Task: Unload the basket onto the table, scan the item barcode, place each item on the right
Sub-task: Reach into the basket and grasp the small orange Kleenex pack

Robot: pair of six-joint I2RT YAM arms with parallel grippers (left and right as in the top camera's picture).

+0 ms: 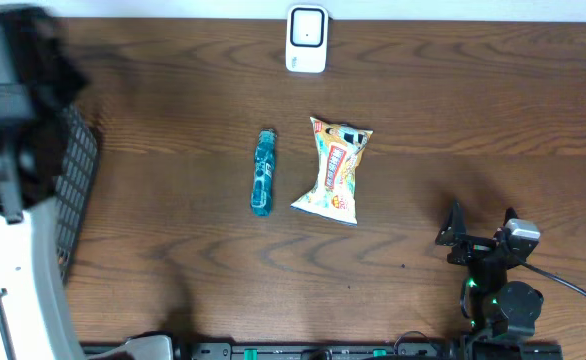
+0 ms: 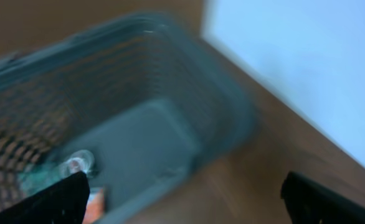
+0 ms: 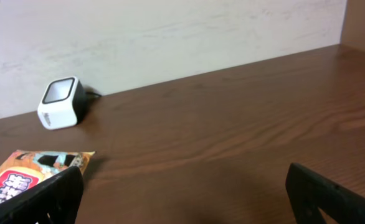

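1. The right gripper [image 3: 184,170] is at the near right of the dark brown wooden table [image 1: 173,90]. Its two black fingers [image 3: 39,199] are spread wide apart with nothing between them.
2. Ahead of it and to its left lies a crinkly yellow and orange foil snack bag [image 1: 335,170], flat on the wood and well apart from the fingers. Its long axis runs from near to far, leaning slightly, so one short sealed end faces the robot.
3. Beyond the snack bag, further left, a slim teal plastic bottle [image 1: 263,172] lies on its side, roughly parallel to the bag and not touching it.
4. At the far edge, roughly in line with the bag, stands a small white box-shaped barcode scanner [image 1: 306,40] with a dark window.
5. The left gripper [image 2: 184,179] is at the far left edge, its jaws also wide apart and empty, above a grey mesh plastic basket [image 2: 126,74]. That view is blurred, so the basket's contents cannot be made out.
6. Judgement: the right arm is nearer both items, and the snack bag is the nearer of the two. A reach forward and left, closing across the bag's narrow width, looks the likely approach.
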